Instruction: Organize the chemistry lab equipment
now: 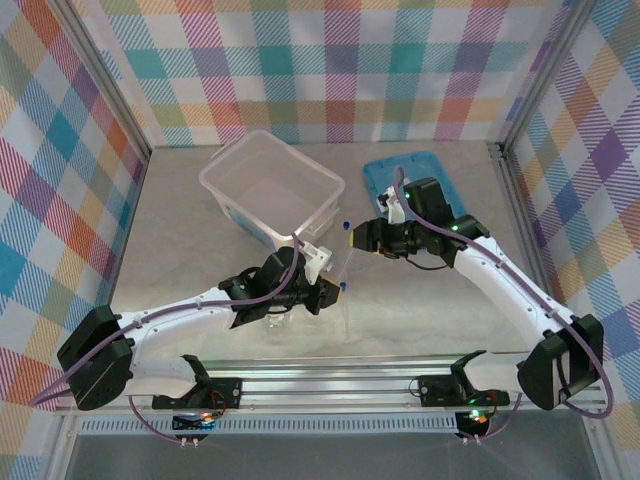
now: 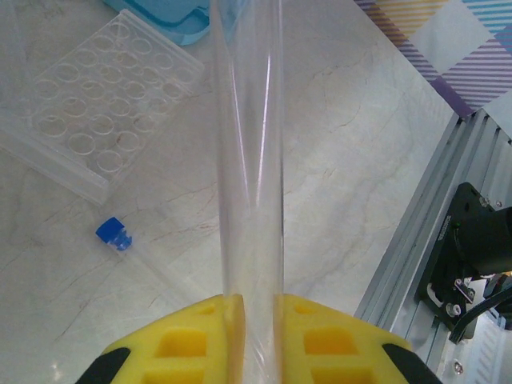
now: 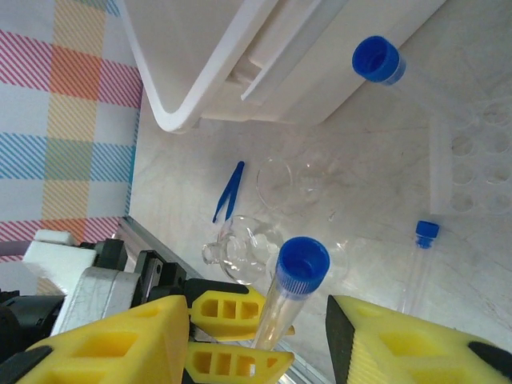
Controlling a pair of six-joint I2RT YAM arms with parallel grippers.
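The pale marble-patterned table [image 1: 180, 250] stands between walls with a colourful checked pattern [image 1: 60, 150]. In the top view we see a large translucent white plastic tub [image 1: 270, 185] in the upper middle of the frame. A flat blue rectangular lid [image 1: 382, 180] lies to the right of it. The two arms meet just below these, near the centre.

In the left wrist view the left gripper [image 2: 250, 308] sits at the bottom edge. Its yellow fingers [image 2: 188, 336] are pressed together on a thin clear tube with a blue cap [image 2: 250, 160], which runs straight up the middle of the frame. A clear plastic well plate [image 2: 96, 104] lies in the upper left. A second blue-capped tube [image 2: 112, 234] lies on the table at the left, below the plate. An aluminium rail [image 2: 416, 264] crosses the right side.

In the right wrist view the right gripper [image 3: 256, 320] is at the bottom, with its jaws standing apart. The blue cap of the held tube shows in the gap between them and touches neither finger. A third blue-capped tube [image 3: 376, 60] is in the upper right, just beside the tub wall; we cannot tell if it stands or leans. The small dark-blue tweezers [image 3: 230, 190] lie on the table left of centre. The tiny clear beaker [image 3: 286, 182] is just right of them. The small clear round glass flask [image 3: 240, 248] lies below them, near the held tube. All three are outside the tub.
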